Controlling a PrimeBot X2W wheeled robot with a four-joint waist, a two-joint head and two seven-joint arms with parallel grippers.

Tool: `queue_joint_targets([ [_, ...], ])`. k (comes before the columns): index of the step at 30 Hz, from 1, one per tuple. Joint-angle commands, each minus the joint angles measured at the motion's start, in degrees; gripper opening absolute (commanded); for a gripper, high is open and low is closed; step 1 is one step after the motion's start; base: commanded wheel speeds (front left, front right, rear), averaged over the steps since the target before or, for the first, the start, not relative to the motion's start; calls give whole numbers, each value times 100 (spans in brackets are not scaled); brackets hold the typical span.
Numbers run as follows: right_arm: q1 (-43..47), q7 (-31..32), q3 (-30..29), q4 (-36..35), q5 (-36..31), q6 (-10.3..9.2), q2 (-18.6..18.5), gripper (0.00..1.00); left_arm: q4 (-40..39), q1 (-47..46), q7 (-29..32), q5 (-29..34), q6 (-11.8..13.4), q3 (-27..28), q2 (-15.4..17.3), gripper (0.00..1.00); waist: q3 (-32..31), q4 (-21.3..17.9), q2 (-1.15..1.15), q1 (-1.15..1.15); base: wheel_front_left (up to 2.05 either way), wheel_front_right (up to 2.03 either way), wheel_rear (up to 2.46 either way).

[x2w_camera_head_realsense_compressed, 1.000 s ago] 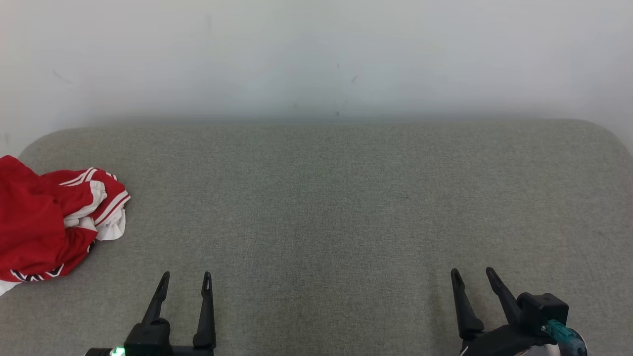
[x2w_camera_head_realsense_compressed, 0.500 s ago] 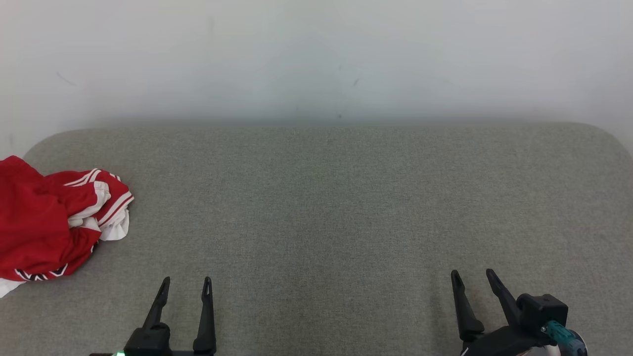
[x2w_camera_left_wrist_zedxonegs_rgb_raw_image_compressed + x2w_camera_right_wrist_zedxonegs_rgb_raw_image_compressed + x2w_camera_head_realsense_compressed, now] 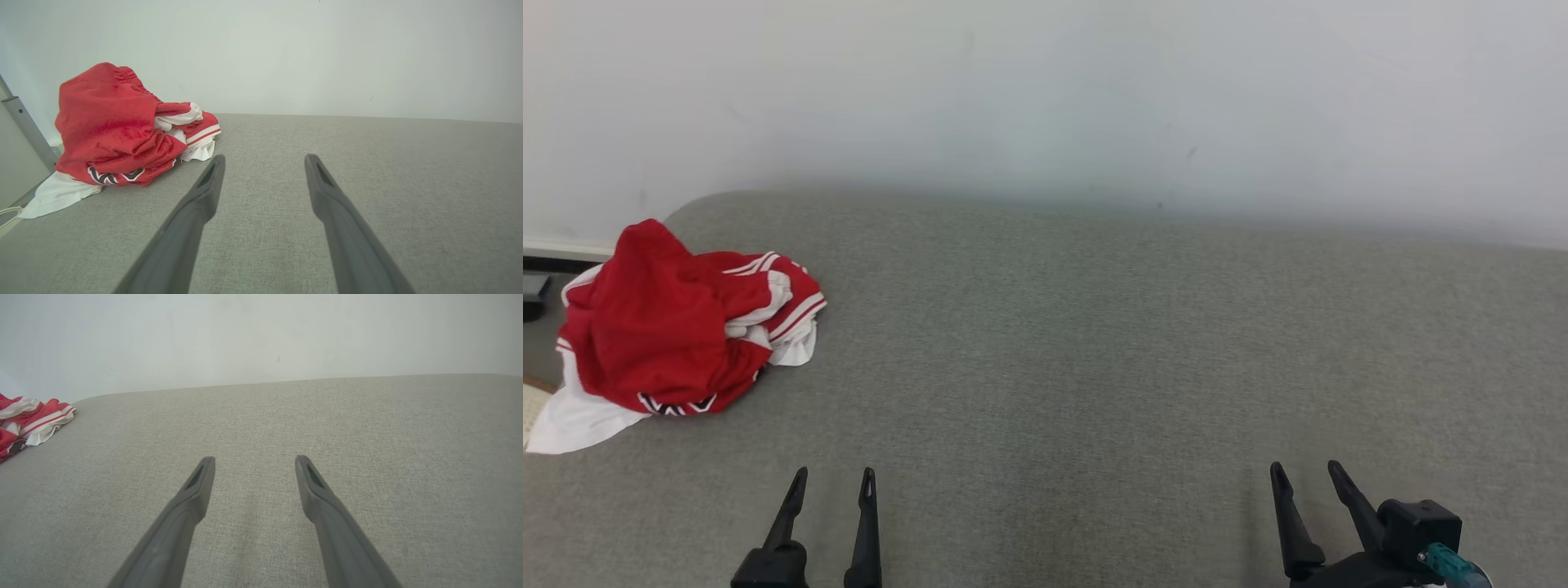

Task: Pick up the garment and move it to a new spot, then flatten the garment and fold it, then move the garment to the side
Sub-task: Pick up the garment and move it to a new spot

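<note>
The garment (image 3: 678, 327) is a crumpled red piece with white stripes and a white hem, heaped at the left end of the grey fabric surface (image 3: 1094, 343). My left gripper (image 3: 835, 474) stands open near the front edge, right of and nearer than the heap, nothing between its fingers. In the left wrist view the garment (image 3: 118, 130) lies ahead to the left of the open left gripper (image 3: 264, 157). My right gripper (image 3: 1303, 467) is open at the lower right, far from the cloth. The right wrist view has the open right gripper (image 3: 254, 458) and the garment's striped edge (image 3: 32, 416) at far left.
A pale wall (image 3: 1045, 90) rises behind the surface. The surface's rounded left end lies just beyond the heap, with floor and a dark object (image 3: 533, 294) past it. A grey metal post (image 3: 26, 126) stands left of the heap in the left wrist view.
The head camera has turned left, so the whole picture shifted right and more of the garment shows. Both grippers sit slightly lower in view, still open.
</note>
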Motion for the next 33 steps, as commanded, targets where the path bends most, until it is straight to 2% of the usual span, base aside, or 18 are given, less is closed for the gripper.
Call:
queue_joint_targets([
  [1, 76, 10, 19, -16, 15, -12, -11, 100, 3, 115, -23, 26, 10, 20, -4, 100, -54, 399, 0, 0, 0, 0, 0],
  [20, -13, -104, 196, 127, 231, -12, -13, 100, 18, 157, -22, 11, -53, 214, -6, 100, 16, 2057, 0, 0, 0, 0, 0],
  [23, -53, -107, 243, 169, 249, -11, -13, 100, 13, 179, -23, 6, -44, 263, -6, 100, 41, 2187, 0, 0, 0, 0, 0],
  [33, -222, -119, 406, 311, 252, -12, -14, 100, -2, 246, -23, -106, -27, 411, -11, 100, 116, 2232, 0, 0, 0, 0, 0],
])
